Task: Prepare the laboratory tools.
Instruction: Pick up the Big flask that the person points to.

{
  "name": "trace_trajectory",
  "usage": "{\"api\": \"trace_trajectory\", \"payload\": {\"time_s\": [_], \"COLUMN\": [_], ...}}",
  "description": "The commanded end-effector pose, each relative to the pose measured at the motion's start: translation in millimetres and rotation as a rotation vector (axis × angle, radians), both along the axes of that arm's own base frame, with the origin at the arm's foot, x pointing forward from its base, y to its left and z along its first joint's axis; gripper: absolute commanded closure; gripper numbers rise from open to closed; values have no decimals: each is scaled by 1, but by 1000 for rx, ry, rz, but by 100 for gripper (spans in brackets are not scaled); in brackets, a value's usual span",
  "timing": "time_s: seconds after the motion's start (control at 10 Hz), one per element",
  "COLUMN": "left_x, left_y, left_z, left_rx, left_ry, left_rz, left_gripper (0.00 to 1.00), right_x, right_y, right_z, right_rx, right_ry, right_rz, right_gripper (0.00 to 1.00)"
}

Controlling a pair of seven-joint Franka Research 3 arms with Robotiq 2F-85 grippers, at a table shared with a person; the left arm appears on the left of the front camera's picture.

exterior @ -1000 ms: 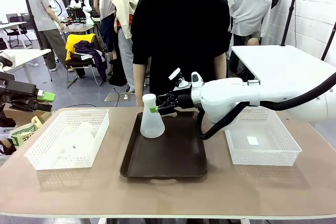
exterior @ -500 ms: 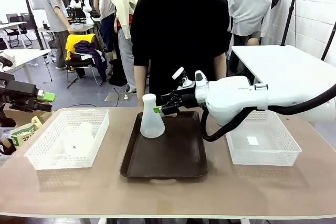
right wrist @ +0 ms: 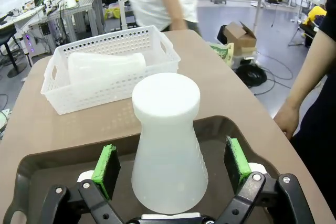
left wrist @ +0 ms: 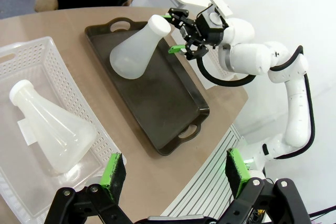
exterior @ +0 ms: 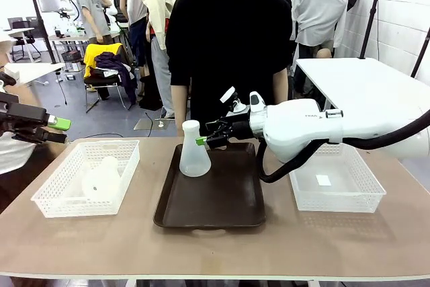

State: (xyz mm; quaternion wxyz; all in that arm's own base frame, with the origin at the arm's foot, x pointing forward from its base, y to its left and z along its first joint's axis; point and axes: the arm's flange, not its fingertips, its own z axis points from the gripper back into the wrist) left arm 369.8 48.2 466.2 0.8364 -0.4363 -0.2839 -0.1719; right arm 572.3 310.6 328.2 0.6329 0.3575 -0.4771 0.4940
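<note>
One milky-white conical flask (exterior: 194, 151) stands upright at the far left of the dark brown tray (exterior: 215, 210). My right gripper (exterior: 203, 140) is open at neck height just right of that flask, pads apart from it. From the right wrist the flask (right wrist: 168, 150) rises straight ahead of the right gripper (right wrist: 171, 161), between its two green pads (right wrist: 106, 164). A second flask (exterior: 101, 179) lies on its side in the left white basket (exterior: 47, 208). My left gripper (exterior: 58, 124) hovers open beyond the table's left end, looking down on that lying flask (left wrist: 50, 127).
An almost bare white mesh basket (exterior: 332, 203) with a small paper slip sits right of the tray, under my right arm. A person in black (exterior: 232, 45) stands at the far edge behind the tray. Bare tabletop (exterior: 215, 253) runs along the near edge.
My right gripper has barely moved beside the flask's neck. The left arm has stayed put.
</note>
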Motion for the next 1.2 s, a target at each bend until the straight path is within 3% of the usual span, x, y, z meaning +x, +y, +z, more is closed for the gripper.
{"api": "trace_trajectory", "payload": {"time_s": [0.0, 0.1, 0.3, 0.5, 0.7, 0.9, 1.1], "left_x": [1, 1, 1, 1, 1, 1, 1], "left_y": [1, 1, 1, 1, 1, 1, 1], "left_z": [-3, -3, -3, -3, -3, -3, -3], "left_rx": [-21, -21, -21, -21, -21, -21, -21], "left_ry": [-29, -29, -29, -29, -29, -29, -29], "left_rz": [-4, -4, -4, -4, -4, -4, -4], "left_gripper": [0, 0, 0, 0, 0, 0, 0], "right_x": [2, 0, -19, -40, -64, -89, -124], "right_y": [2, 0, -30, -60, -93, -127, -158], "right_z": [2, 0, 33, 57, 71, 81, 90], "right_rx": [-4, 0, -82, -142, -238, -226, -147], "right_ry": [10, 0, 88, 97, 145, 138, 54], "right_rz": [-3, 0, -52, -90, -215, -370, -506], "right_gripper": [0, 0, 0, 0, 0, 0, 0]}}
